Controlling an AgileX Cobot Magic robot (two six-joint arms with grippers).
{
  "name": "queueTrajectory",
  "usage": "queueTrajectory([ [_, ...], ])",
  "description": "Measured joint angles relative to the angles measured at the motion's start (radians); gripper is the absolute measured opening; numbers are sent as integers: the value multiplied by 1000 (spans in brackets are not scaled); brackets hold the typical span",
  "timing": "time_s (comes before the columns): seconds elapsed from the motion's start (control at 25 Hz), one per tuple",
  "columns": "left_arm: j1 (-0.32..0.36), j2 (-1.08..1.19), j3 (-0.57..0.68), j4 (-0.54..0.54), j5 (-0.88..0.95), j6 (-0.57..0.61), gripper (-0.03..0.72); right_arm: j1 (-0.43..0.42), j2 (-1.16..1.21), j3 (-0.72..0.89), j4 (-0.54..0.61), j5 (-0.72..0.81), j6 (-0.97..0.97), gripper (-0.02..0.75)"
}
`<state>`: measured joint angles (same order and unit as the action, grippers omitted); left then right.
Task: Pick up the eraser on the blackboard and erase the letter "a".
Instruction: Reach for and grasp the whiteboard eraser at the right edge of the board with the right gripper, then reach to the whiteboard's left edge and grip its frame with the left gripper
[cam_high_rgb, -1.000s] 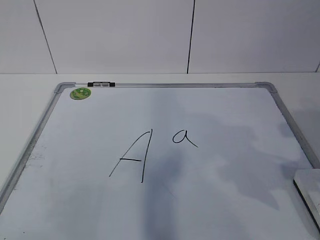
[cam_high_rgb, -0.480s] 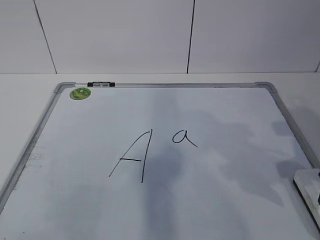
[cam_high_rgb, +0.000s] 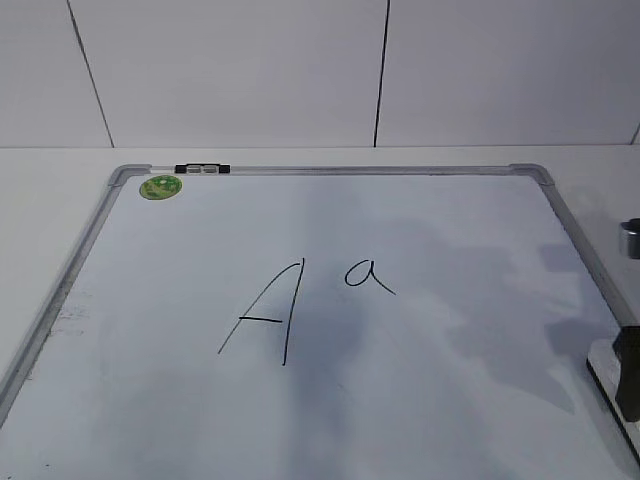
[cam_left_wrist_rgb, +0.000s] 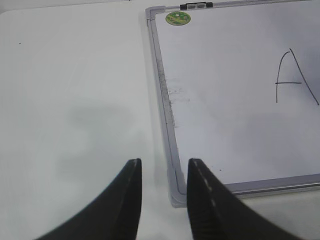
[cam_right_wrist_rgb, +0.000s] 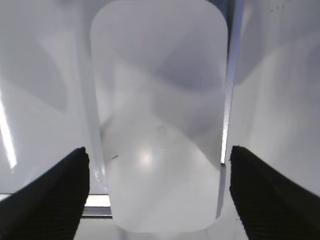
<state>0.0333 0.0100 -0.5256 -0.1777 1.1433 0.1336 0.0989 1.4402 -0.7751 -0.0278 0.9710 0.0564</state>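
The blackboard (cam_high_rgb: 560, 215) is a white board in a grey frame lying flat. The small letter "a" (cam_high_rgb: 368, 275) is written just right of a large capital "A" (cam_high_rgb: 265, 315). The white eraser (cam_high_rgb: 603, 358) lies at the board's right edge and is partly covered by my right gripper (cam_high_rgb: 628, 372). In the right wrist view the eraser (cam_right_wrist_rgb: 160, 110) fills the middle, and my right gripper (cam_right_wrist_rgb: 159, 150) is open with one finger on each side, not touching it. My left gripper (cam_left_wrist_rgb: 164, 162) is open and empty above the table, beside the blackboard's near corner (cam_left_wrist_rgb: 175, 192).
A round green magnet (cam_high_rgb: 160, 186) sits at the board's far left corner, next to a black clip (cam_high_rgb: 202, 169) on the frame. A white table (cam_high_rgb: 40, 200) surrounds the board and a white panelled wall (cam_high_rgb: 250, 70) stands behind it.
My right gripper has come into the exterior view at the right edge and now covers part of the eraser. Its shadow has shifted on the board. The letters are unchanged.
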Motion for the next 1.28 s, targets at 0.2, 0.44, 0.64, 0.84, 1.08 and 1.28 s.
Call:
queueTrajectory([
  [0.2, 0, 0, 0, 0, 0, 0, 235, 0, 30, 0, 10, -23, 6, 669],
  [0.44, 0, 0, 0, 0, 0, 0, 235, 0, 55, 0, 10, -41, 16, 669],
  [0.64, 0, 0, 0, 0, 0, 0, 235, 0, 80, 0, 10, -50, 20, 669],
  [0.84, 0, 0, 0, 0, 0, 0, 235, 0, 90, 0, 10, -57, 22, 667],
  [1.08, 0, 0, 0, 0, 0, 0, 235, 0, 93, 0, 4, -57, 25, 625],
  [1.28, 0, 0, 0, 0, 0, 0, 235, 0, 93, 0, -2, -57, 25, 556],
])
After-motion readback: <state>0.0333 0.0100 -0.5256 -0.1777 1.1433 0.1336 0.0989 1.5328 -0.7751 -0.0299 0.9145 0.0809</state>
